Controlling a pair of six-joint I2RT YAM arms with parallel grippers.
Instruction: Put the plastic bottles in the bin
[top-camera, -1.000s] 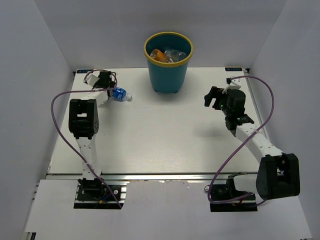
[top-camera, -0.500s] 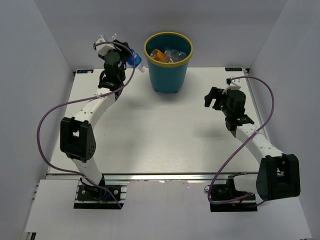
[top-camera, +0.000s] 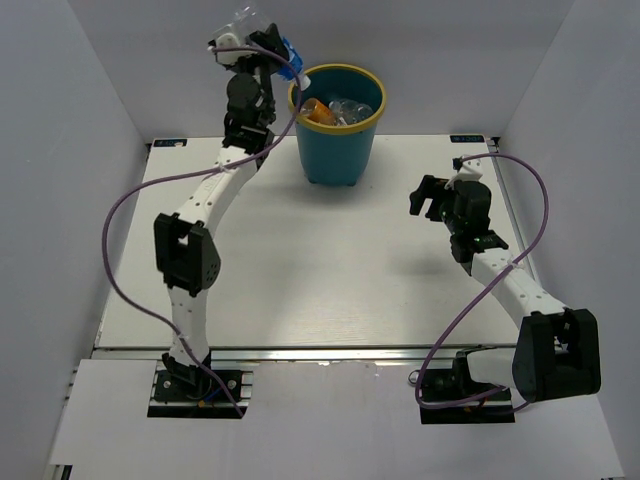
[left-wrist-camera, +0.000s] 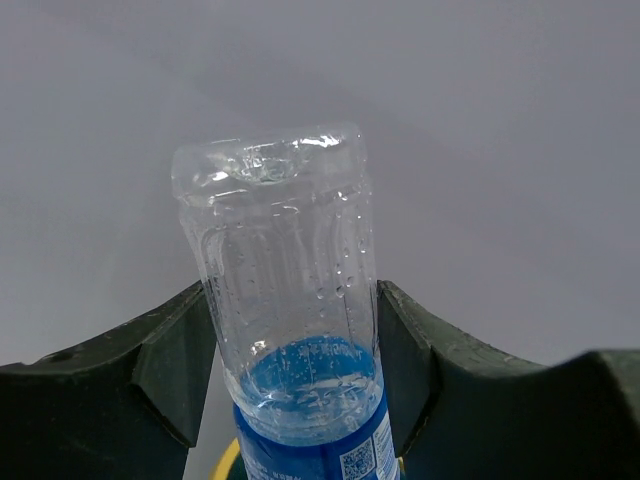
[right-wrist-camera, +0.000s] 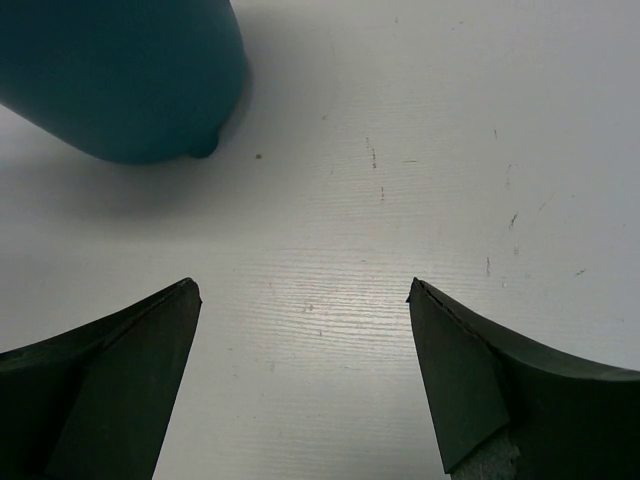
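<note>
Top external view: the left jaws pinch a blue-labelled bottle (top-camera: 288, 50), with the bin (top-camera: 337, 140) just beside and below them. Several bottles (top-camera: 338, 108) lie inside and none shows on the worktop (top-camera: 330, 270), so this is probably the last. The right jaws hang spread, empty.

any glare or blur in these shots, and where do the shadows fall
Top external: glare along the near edge of the table, soft shadow under the right arm. Left wrist: clear bottle sharp, highlights on its base. Right wrist: sheen mid-table, soft shadow beside the bin; no blur.
</note>
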